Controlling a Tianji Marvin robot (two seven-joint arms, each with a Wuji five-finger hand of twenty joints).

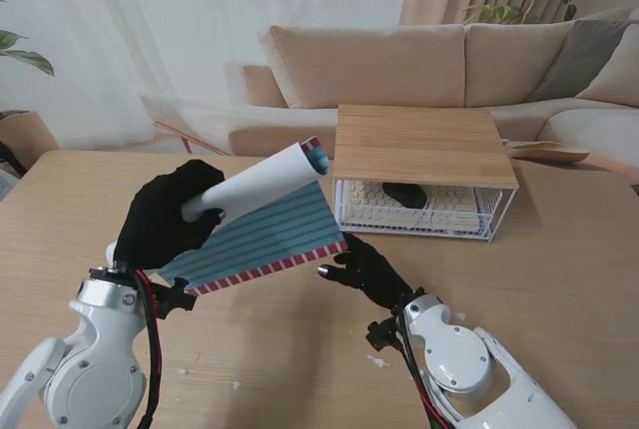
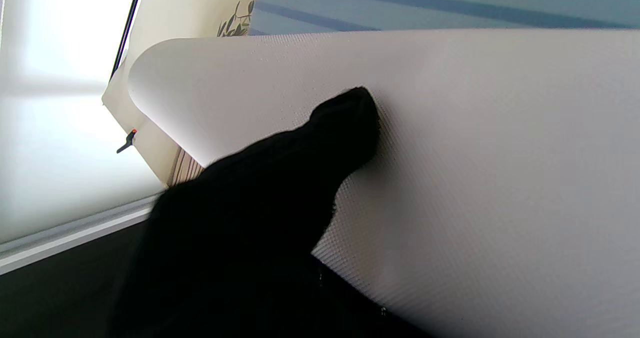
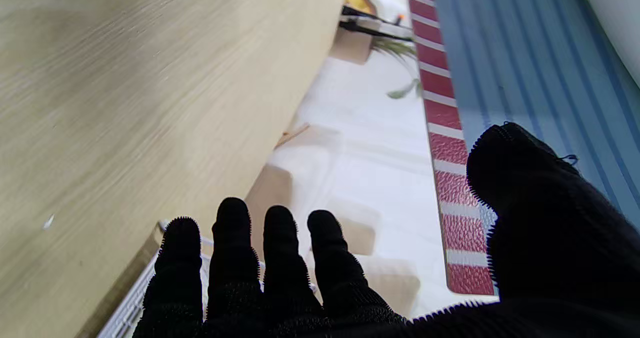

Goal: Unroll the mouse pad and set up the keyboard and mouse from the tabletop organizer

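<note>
**Pad half unrolled above the table**

Behind the wooden table [image 1: 559,279] stand a beige sofa [image 1: 419,65] and pale curtains. At nine o'clock in the stand view, the left hand [image 1: 165,214] is raised off the table and closed around the rolled white part of the pad [image 1: 262,219]; its wrist view shows a black finger [image 2: 345,128] pressed against the white textured underside. From the roll, the blue striped face with its red-and-white border hangs down toward six o'clock, clear of the table. Just past the pad's lower corner, near five o'clock, the right hand [image 1: 367,269] hovers with fingers [image 3: 230,248] spread, thumb near the red border; it grips nothing that I can see. At two o'clock sits the wire organizer [image 1: 424,185] with a wooden top, holding the white keyboard [image 1: 449,205] and, on it, the dark mouse [image 1: 404,193].
</note>
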